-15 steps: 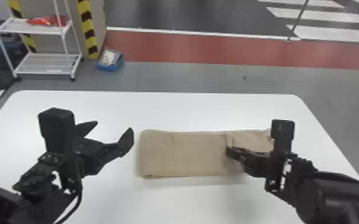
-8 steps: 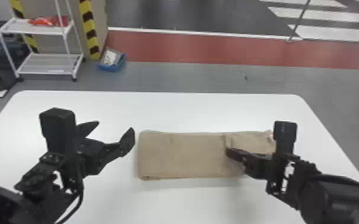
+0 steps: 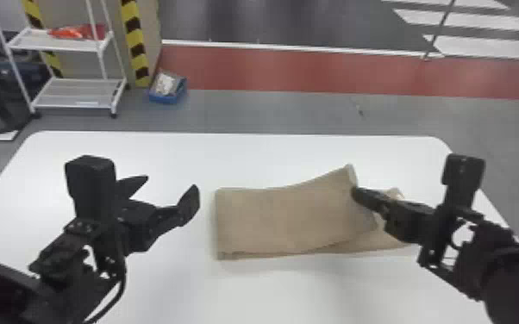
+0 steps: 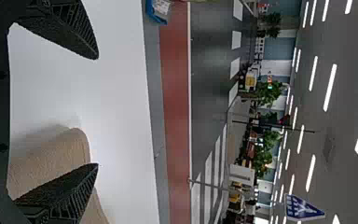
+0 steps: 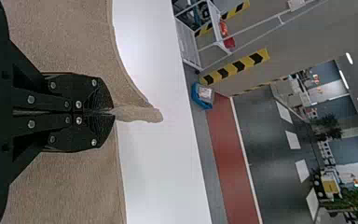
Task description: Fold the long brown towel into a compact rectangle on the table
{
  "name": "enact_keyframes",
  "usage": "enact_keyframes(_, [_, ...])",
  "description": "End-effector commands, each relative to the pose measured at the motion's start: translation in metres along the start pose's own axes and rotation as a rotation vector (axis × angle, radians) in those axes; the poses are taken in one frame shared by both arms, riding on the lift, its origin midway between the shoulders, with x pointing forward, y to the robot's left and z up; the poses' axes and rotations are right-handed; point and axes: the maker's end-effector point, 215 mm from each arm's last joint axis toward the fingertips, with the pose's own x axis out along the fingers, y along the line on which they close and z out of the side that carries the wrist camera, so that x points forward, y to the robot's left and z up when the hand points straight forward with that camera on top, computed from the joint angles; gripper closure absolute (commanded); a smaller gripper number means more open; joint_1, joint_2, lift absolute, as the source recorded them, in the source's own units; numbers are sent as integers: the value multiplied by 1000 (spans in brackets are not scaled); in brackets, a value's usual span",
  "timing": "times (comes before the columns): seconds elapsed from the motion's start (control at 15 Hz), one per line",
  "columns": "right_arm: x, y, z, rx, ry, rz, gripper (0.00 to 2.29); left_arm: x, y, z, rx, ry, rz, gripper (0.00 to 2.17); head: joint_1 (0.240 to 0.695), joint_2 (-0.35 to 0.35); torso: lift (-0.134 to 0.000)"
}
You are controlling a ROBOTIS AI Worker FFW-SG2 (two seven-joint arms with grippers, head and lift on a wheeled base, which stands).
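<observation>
We see the long brown cloth towel stretching leftward from the black right gripper, which pinches its raised edge (the black left gripper is spread).

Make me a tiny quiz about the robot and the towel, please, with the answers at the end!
1. True or false: the left gripper is holding the towel.
2. Pick one. The right gripper is:
A) wide open
B) shut on the towel
C) touching the shelves
3. Fill in the colour: the small box on the floor beyond the table is ____.

Key: 1. False; 2. B; 3. blue
</observation>
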Motion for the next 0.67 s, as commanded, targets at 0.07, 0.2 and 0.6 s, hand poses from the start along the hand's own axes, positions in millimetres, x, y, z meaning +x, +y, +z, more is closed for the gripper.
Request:
enact_keyframes(0.07, [-38, -74, 24, 59, -62, -91, 1150, 0, 0, -2, 3, 3, 1, 66, 695, -143, -124])
enact_keyframes(0.2, [-29, -92, 11, 74, -59, -102, 1150, 3, -5, -4, -1, 8, -4, 66, 695, -214, -124])
enact_keyframes(0.6, [-23, -74, 12, 74, -57, -54, 1150, 0, -5, -7, -3, 10, -1, 76, 695, -234, -124])
